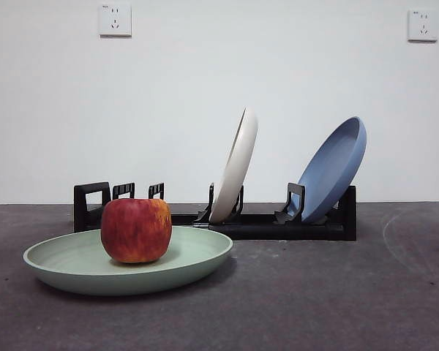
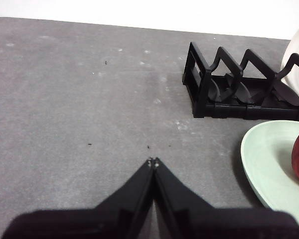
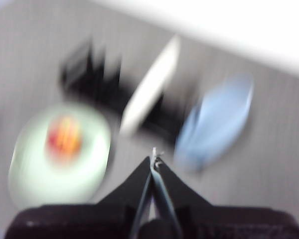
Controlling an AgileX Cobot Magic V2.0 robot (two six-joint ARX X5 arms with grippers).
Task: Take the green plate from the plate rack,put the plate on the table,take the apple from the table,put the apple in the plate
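Now blurred: apple (image 3: 65,135), green plate (image 3: 60,159).

1. Front view: bright, even, sharp; a soft shadow lies under the green plate (image 1: 128,263) on the table (image 1: 336,292).
2. Left wrist view: clear and well lit.
3. Right wrist view: heavily smeared with motion blur; the wall is overexposed.
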